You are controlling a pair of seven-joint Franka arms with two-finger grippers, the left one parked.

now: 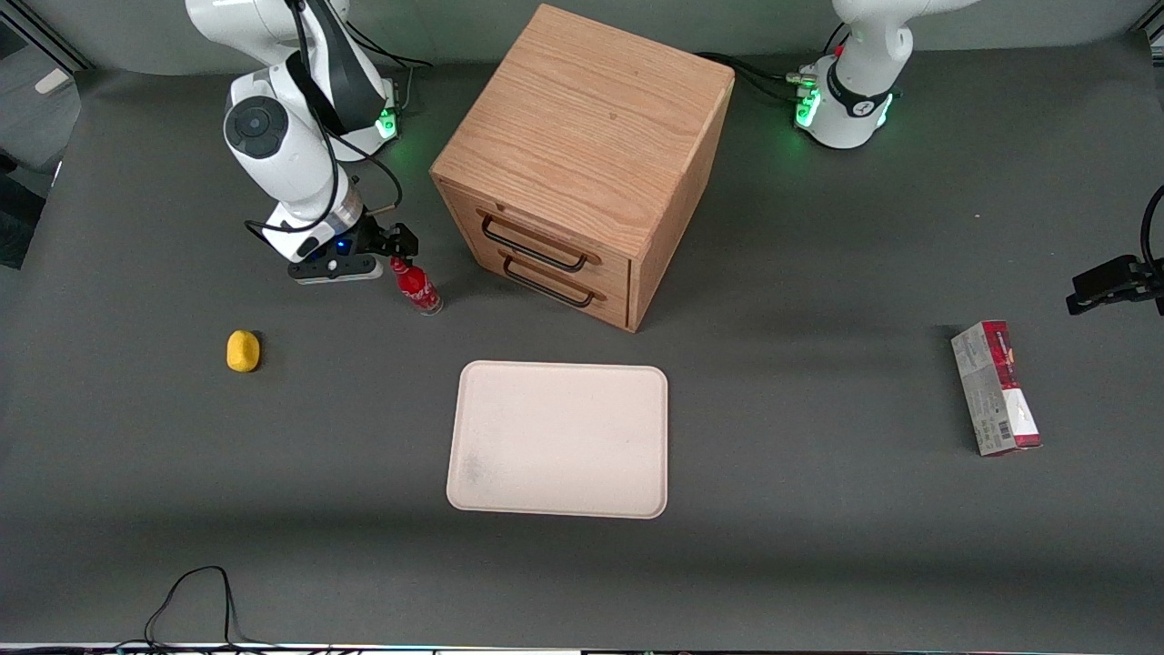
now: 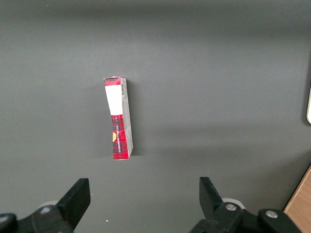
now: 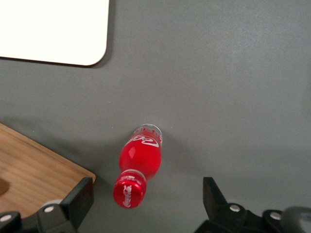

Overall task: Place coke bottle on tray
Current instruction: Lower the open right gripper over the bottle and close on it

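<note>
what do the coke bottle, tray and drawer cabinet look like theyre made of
Coke bottle: likely glossy plastic; it has a shiny red body and a clear base, and stands just under the open gripper.
Tray: matte cream, probably plastic or melamine, with smooth rounded corners and faint scuffs.
Cabinet: wood or wood veneer with visible oak-like grain; its dark handles look like metal.

Upright red coke bottle (image 1: pixel 417 286) on table, apart from bare cream tray (image 1: pixel 558 439) nearer the camera
</note>
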